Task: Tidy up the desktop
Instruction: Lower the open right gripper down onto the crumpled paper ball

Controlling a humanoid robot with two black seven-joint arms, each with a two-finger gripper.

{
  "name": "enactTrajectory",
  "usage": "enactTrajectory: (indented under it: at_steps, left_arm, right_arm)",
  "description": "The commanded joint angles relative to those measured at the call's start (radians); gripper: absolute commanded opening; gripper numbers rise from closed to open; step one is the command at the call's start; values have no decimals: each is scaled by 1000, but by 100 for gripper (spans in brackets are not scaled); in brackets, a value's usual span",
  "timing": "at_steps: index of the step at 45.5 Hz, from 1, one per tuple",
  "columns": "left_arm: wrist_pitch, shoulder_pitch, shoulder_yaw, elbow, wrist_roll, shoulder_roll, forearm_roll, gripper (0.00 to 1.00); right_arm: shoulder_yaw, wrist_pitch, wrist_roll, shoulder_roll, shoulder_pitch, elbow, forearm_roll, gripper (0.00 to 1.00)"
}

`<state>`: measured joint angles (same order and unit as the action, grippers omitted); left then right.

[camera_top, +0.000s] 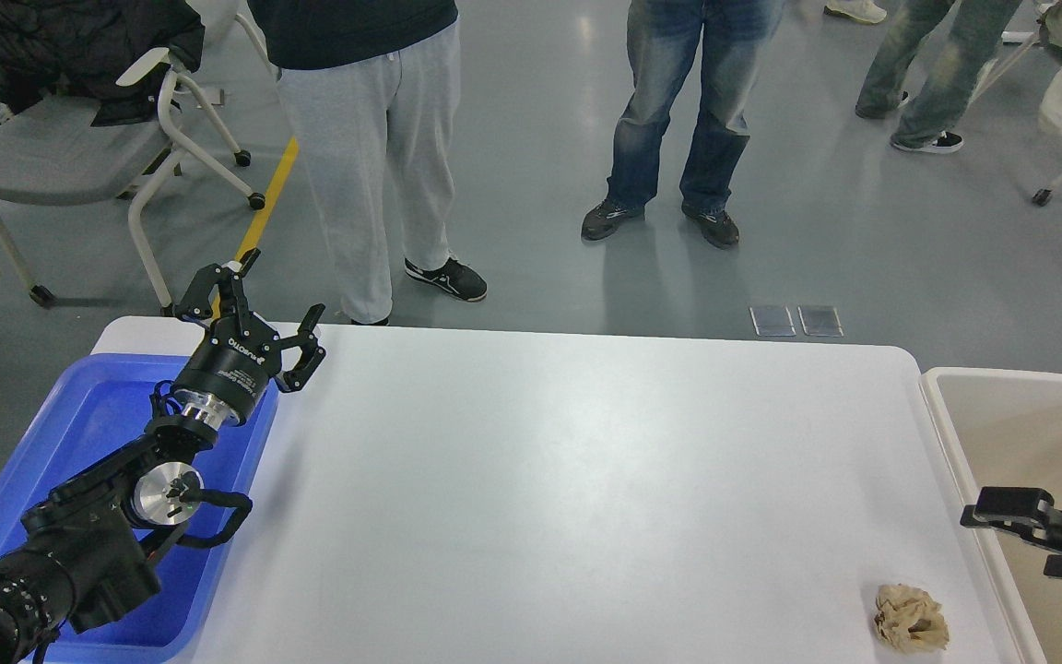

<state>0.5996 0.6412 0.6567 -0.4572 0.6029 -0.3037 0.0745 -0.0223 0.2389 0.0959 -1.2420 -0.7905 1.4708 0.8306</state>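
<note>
The white desktop fills the middle of the head view. A crumpled beige paper ball lies on it near the front right corner. My left gripper is open and empty, held above the far left corner of the desktop at the edge of the blue tray. My right gripper is open and empty at the right edge of the view. It hovers over the left rim of the beige bin, to the upper right of the paper ball and apart from it.
The blue tray sits at the left end of the table and the beige bin stands off its right end. Several people stand on the grey floor beyond the far edge. A grey chair stands at the back left.
</note>
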Motion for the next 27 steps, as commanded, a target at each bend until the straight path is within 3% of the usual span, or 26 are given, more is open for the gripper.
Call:
enactTrajectory:
  at_steps: [1, 15, 27]
  left_arm:
    - [0, 0, 0, 0, 0, 0, -1, 100]
    - [0, 0, 0, 0, 0, 0, -1, 100]
    - [0, 0, 0, 0, 0, 0, 1, 100]
  right_arm:
    - [18, -12, -22, 33, 28, 17, 30, 99]
    - [18, -27, -61, 119, 62, 2, 39, 99]
    - [18, -36, -64, 176, 88, -41, 87, 99]
